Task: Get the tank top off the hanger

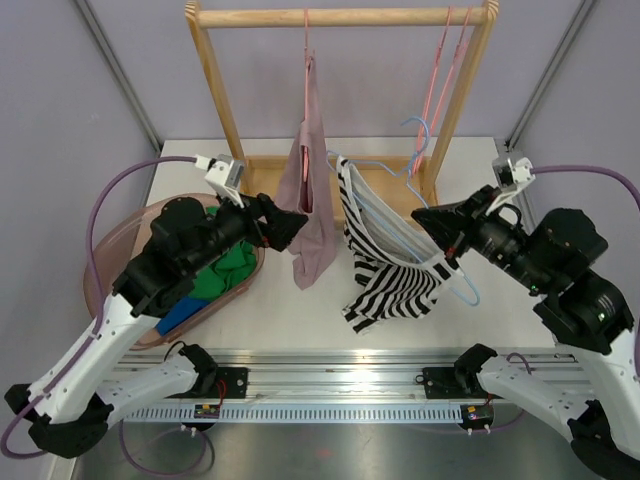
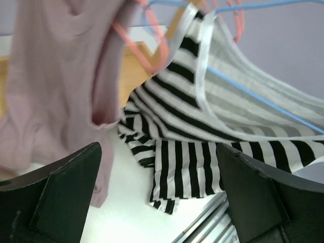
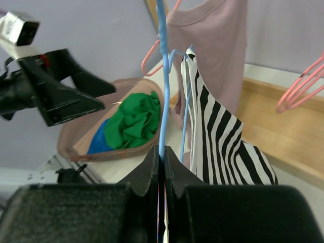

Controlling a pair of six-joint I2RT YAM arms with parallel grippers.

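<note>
Seeing left hand (image 1: pixel 296 224) spread wide and empty at the left, above the rim of a pink tub (image 1: pixel 105 270) with green and blue cloth inside, fingertips just beside a mauve top (image 1: pixel 312 200) hanging from the wooden rack (image 1: pixel 340 17). Right of that, got the striped tank top (image 1: pixel 385 285) draped on a tilted blue hanger (image 3: pixel 162 76), straps over the wire, hem bunched low at the bench (image 1: pixel 300 312) (contact unclear), apart from the left hand. Far right, seeing right hand (image 3: pixel 162 159) pinched fully closed on the blue hanger wire, striped fabric just beside the fingers.
</note>
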